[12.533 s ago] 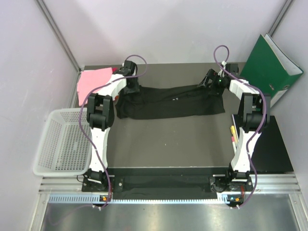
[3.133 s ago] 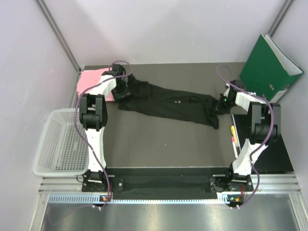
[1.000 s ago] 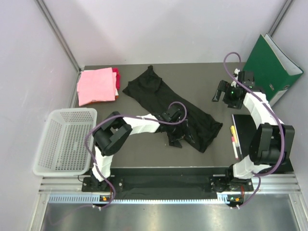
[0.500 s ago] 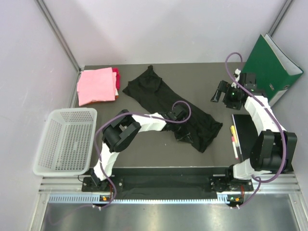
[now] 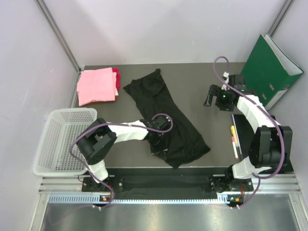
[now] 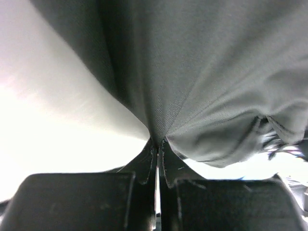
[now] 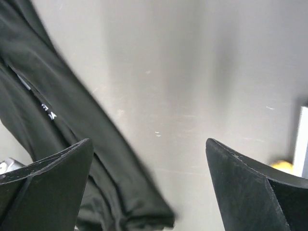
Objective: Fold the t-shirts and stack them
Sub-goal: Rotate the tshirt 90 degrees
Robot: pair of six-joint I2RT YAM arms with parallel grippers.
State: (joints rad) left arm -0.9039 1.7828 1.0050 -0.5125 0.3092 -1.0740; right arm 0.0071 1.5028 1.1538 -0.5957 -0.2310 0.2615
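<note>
Black t-shirt (image 5: 166, 108) stretches lengthwise away from the pink stack (image 5: 96, 85); left hand (image 5: 158, 144) pinches its farther end, right hand (image 5: 210, 97) wide, empty.

A black t-shirt (image 5: 166, 115) is showing small white lettering against the dark grey bench (image 5: 192, 82). A light pink shirt (image 5: 96, 85) is edging a pink-red shirt (image 5: 116, 79), while a white mesh basket (image 5: 62, 142) and green binder (image 5: 269, 67) are adding contrast.

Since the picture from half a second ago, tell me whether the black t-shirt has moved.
Yes. The black t-shirt swung its near end left and toward the arm bases, away from the green binder, with the left hand shut on it.
</note>
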